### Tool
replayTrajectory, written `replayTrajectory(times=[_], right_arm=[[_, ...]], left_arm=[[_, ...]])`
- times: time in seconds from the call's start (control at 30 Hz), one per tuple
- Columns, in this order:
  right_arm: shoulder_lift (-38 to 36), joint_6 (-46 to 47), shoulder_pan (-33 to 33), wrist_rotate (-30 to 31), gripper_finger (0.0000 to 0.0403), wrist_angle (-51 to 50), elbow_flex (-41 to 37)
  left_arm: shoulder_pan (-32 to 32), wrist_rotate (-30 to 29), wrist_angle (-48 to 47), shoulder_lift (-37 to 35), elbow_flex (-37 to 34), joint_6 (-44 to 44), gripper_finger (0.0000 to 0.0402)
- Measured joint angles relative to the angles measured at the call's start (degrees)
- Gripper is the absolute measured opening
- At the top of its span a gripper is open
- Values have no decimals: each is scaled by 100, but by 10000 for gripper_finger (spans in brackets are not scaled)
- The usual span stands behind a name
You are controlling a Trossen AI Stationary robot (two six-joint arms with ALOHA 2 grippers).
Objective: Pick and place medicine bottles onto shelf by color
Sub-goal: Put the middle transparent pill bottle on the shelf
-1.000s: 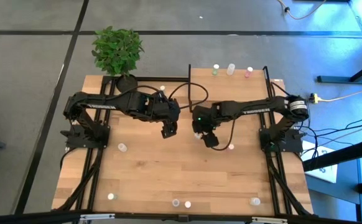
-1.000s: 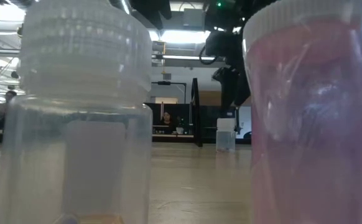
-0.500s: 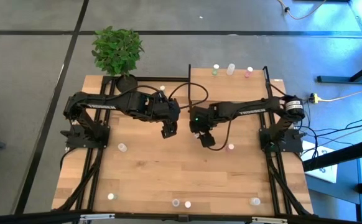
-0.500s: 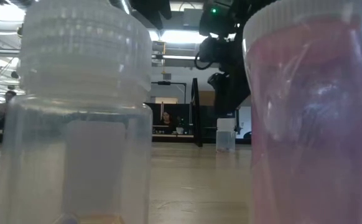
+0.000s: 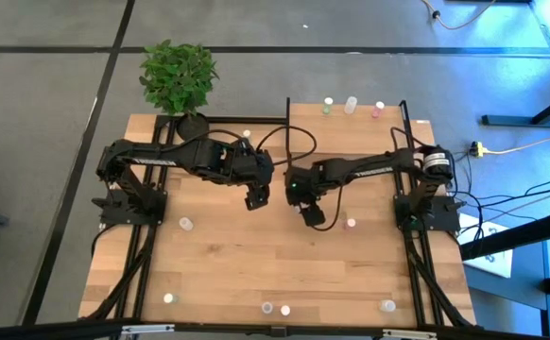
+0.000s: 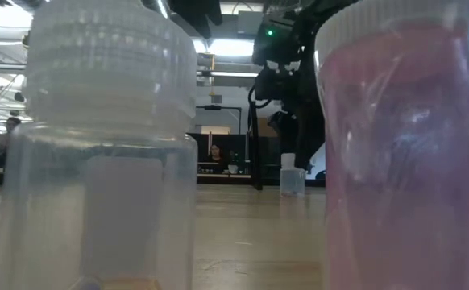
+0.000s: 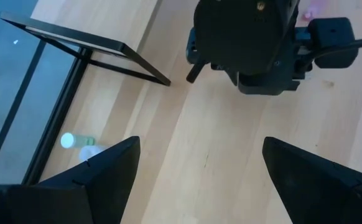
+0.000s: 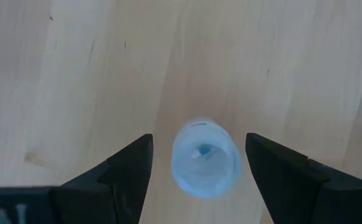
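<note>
From above, your light-wood tabletop [image 5: 237,255] carries both dark arms near its middle. Your left gripper [image 5: 255,199] hangs over bare wood with its fingers spread. Your right gripper [image 5: 312,214] sits just beside it toward the right side, also spread. The raised light-wood shelf with black corner posts [image 5: 351,132] stands at the far right of the table, and three tiny translucent bottles rest along its far edge: a pale-green one [image 5: 328,106], a white-capped clear one [image 5: 351,104] and a pink one [image 5: 379,109]. A white-capped pink bottle [image 5: 351,224] stands on the table just to the right of your right gripper. More small bottles are scattered along the near edge, and a green potted plant [image 5: 178,77] sits at the far left corner.

In the low view, two bottles fill the foreground: a clear white-capped bottle [image 6: 105,153] and a pink-tinted bottle [image 6: 408,153]. Farther back, a small translucent bottle [image 6: 292,177] stands upright on the wood below a dark arm.

Your left wrist view shows both dark fingers [image 7: 100,174] wide apart over bare wood, nothing between them, the other arm's black gripper body [image 7: 249,40] ahead.

Your right wrist view looks straight down on a translucent bottle with a bluish cap [image 8: 205,159], standing between the open fingers [image 8: 128,168] without touching either.
</note>
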Motion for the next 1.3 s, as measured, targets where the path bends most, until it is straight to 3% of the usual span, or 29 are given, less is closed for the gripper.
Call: replayTrajectory(times=[0.5,0.97,1.3], right_arm=[[230,306,0,260,258,111,0],[230,341,0,249,157,106,1],[113,672,0,184,167,-47,0]], left_arm=[[0,0,0,0,0,2,334],[0,0,0,0,0,0,334],[1,-2,-1,0,0,1,334]])
